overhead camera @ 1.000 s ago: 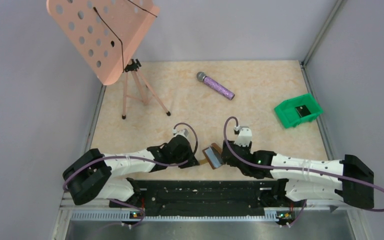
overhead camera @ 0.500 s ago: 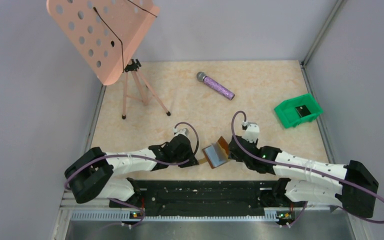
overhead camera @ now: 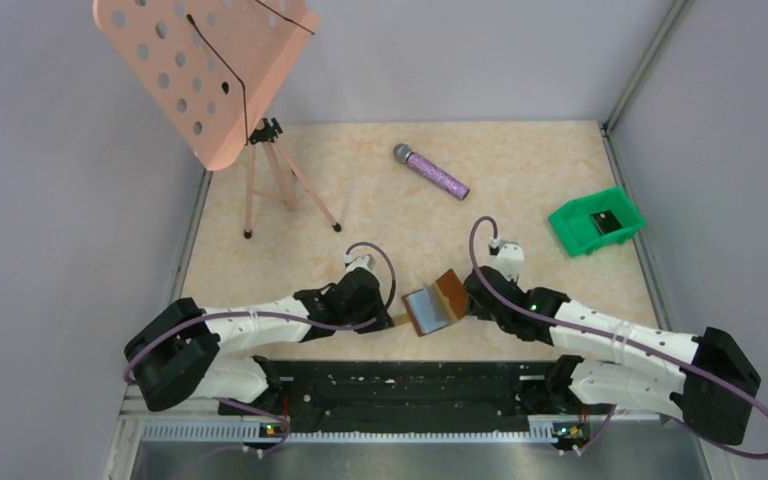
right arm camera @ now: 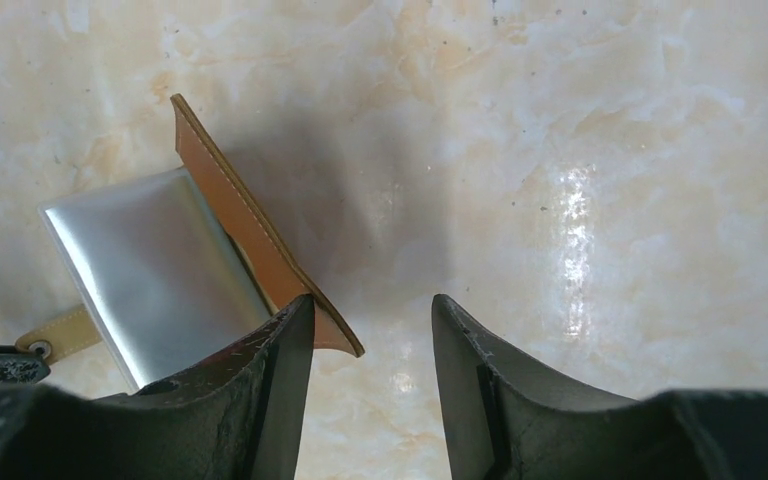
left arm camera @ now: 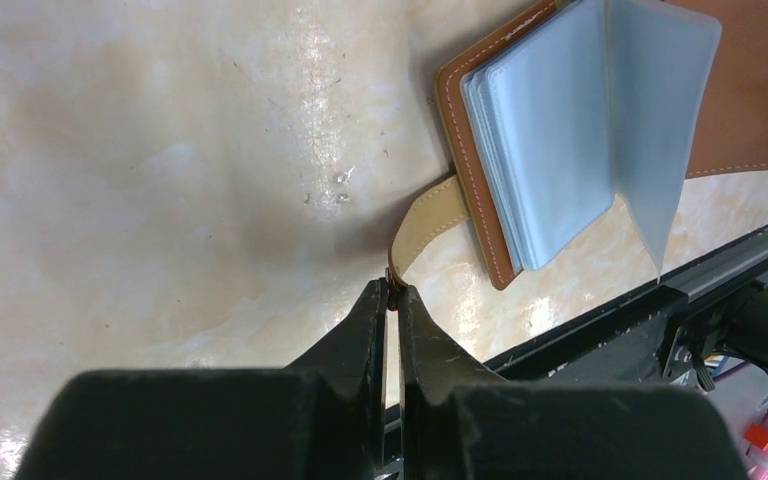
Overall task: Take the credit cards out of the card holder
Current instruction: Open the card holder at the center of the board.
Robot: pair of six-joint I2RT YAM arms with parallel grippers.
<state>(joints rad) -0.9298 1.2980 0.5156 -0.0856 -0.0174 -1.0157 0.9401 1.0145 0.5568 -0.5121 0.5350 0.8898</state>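
Now the card holder (overhead camera: 433, 305) lies open at the lower centre of the top view.
Probably light and floppy; left gripper (left arm camera: 392, 295) clamps its strap (left arm camera: 425, 215), a sound hold; right gripper (right arm camera: 370, 320) gapes halfway, empty, at the cover edge (right arm camera: 260, 255).

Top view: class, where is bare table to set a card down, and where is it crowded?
Bare: between microphone and green bin; between music stand and microphone. Crowded: around the card holder, where both arms meet.
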